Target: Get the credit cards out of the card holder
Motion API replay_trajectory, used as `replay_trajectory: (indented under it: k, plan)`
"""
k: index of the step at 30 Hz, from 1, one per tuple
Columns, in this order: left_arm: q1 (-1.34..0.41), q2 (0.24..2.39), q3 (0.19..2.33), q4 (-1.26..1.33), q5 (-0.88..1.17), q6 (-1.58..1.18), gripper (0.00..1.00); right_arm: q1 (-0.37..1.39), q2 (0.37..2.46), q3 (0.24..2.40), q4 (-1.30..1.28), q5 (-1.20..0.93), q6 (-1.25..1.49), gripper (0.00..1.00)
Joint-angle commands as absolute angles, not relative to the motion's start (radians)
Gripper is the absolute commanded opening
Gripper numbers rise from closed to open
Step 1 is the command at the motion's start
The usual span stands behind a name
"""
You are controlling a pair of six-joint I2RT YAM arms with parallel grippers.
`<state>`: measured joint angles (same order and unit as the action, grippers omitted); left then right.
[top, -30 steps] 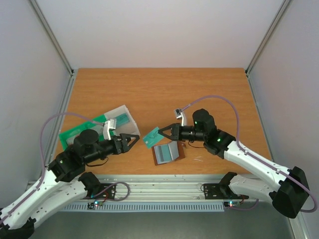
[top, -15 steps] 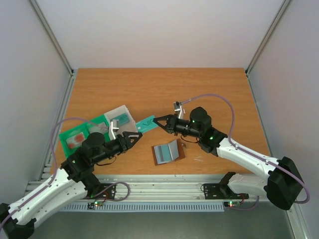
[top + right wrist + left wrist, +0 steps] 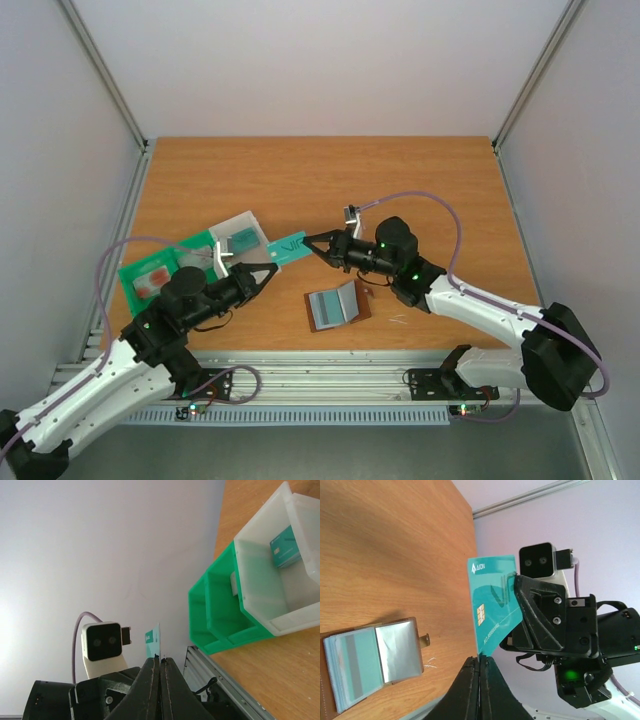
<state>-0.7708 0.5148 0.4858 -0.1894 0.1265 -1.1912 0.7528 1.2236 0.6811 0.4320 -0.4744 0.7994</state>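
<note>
We see 2 robot arms meet over a wooden table (image 3: 400,180), sharing 1 teal credit card (image 3: 492,605) in mid-air. The right claw (image 3: 308,240) is closed on the card's far end; from its own wrist camera the card shows only as a thin edge rising between the shut fingers. The left claw (image 3: 480,661) is closed too, its fingertips meeting on the card's lower corner, near the gold chip. The card hangs clear of the table, tilted, its printed face turned towards the left wrist camera. The card holder (image 3: 335,305) lies open on the table, on the near side of the held card and between the 2 arms, touched by neither claw. Its brown edge frames 2 grey-blue panels. From the left wrist we make out a pale card with a grey stripe in 1 pocket, while the other panel shines blank. To the left, behind the left arm, a translucent box (image 3: 265,595) stands just beside a green tray (image 3: 215,615). A second teal card (image 3: 286,546) lies flat on the box's floor. From above we see a card with a red patch (image 3: 152,281) lying in the tray's nearer compartment.
</note>
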Motion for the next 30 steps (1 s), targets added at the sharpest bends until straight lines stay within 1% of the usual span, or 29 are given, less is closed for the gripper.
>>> replay_trajectory:
  k: [1,4,8,10,12,16,17,18,21,22,23,26,30]
  plan:
    - [-0.769,0.492,0.499,-0.161,0.085,-1.164,0.01,0.761,1.246,0.674,0.516,-0.510,0.822,0.04]
    - [-0.769,0.490,0.501,-0.165,0.084,-1.153,0.00,0.760,1.253,0.663,0.536,-0.511,0.828,0.07]
    - [-0.769,0.480,0.515,-0.209,0.066,-1.124,0.00,0.760,1.241,0.636,0.556,-0.507,0.832,0.21]
    - [-0.769,0.466,0.537,-0.259,0.036,-1.080,0.00,0.759,1.228,0.625,0.548,-0.501,0.826,0.34]
    - [-0.769,0.448,0.574,-0.334,-0.008,-1.030,0.00,0.759,1.210,0.617,0.525,-0.497,0.813,0.45]
    - [-0.767,0.445,0.650,-0.454,-0.076,-0.928,0.01,0.759,1.165,0.597,0.480,-0.491,0.780,0.63]
    - [-0.766,0.453,0.665,-0.476,-0.085,-0.913,0.00,0.759,1.155,0.588,0.479,-0.493,0.773,0.74]
    - [-0.766,0.461,0.679,-0.503,-0.092,-0.892,0.01,0.758,1.145,0.580,0.477,-0.494,0.768,0.81]
    - [-0.762,0.488,0.721,-0.566,-0.136,-0.846,0.00,0.759,1.118,0.560,0.474,-0.499,0.754,0.95]
    - [-0.760,0.494,0.735,-0.589,-0.159,-0.838,0.01,0.759,1.112,0.556,0.469,-0.503,0.750,0.98]
    - [-0.758,0.501,0.746,-0.605,-0.179,-0.829,0.01,0.759,1.107,0.553,0.462,-0.506,0.743,0.98]
    - [-0.738,0.525,0.774,-0.638,-0.208,-0.797,0.00,0.759,1.094,0.543,0.438,-0.524,0.733,0.98]
    - [-0.683,0.575,0.785,-0.652,-0.180,-0.780,0.00,0.759,1.087,0.521,0.426,-0.538,0.732,0.98]
